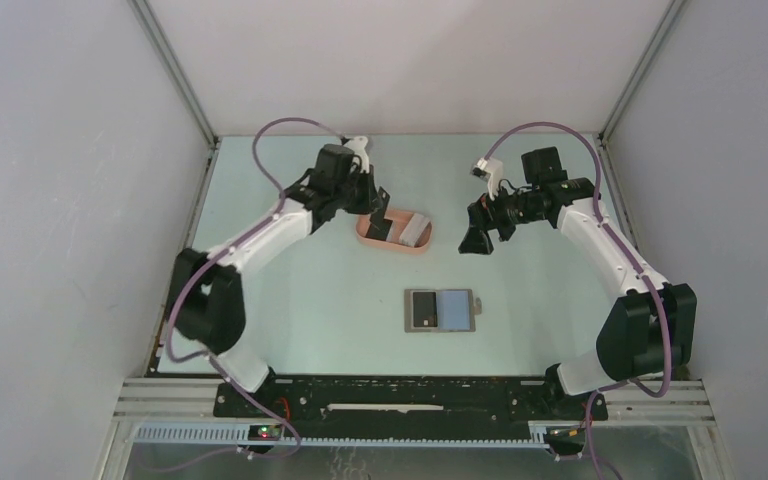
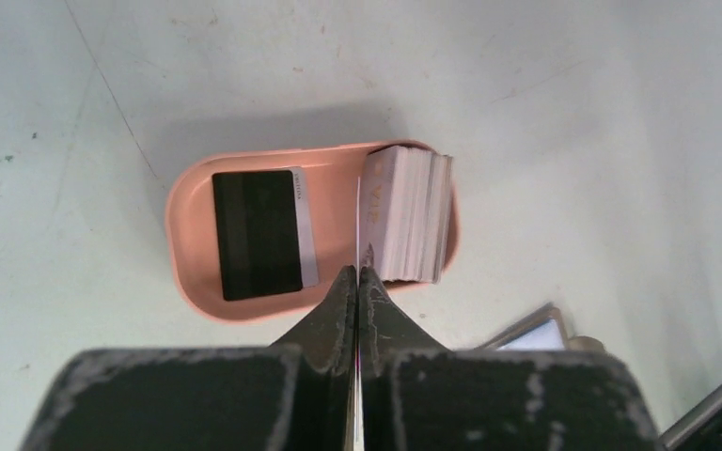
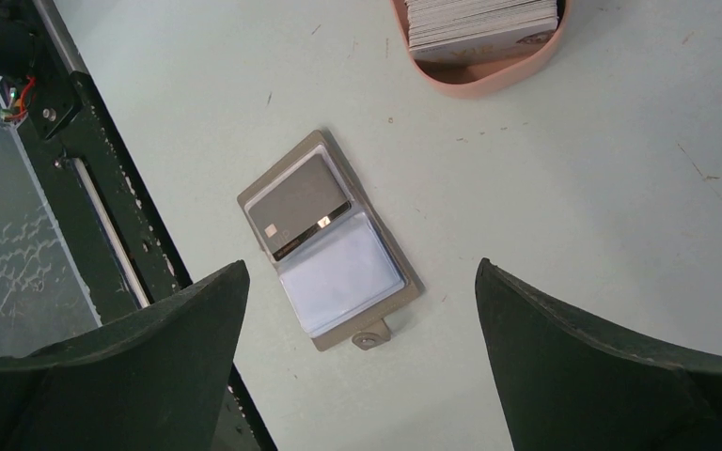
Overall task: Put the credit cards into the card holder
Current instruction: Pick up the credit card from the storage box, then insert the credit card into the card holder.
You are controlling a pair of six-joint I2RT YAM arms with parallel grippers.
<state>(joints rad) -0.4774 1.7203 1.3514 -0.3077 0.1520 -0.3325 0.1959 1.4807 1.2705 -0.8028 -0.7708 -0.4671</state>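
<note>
The salmon-pink tray lies mid-table; in the left wrist view its rim is plain. Inside it, a black credit card lies flat on the left. A stack of whitish cards fills the right end. My left gripper hovers over the tray, shut on a thin card held edge-on, its edge reaching down beside the stack. My right gripper stands wide open with nothing between its fingers, up over the table to the right of the tray.
A grey folding card holder lies open flat nearer the arm bases, with a dark card in one sleeve and the other empty. The black base rail runs along the table's near edge. Enclosure walls stand on three sides.
</note>
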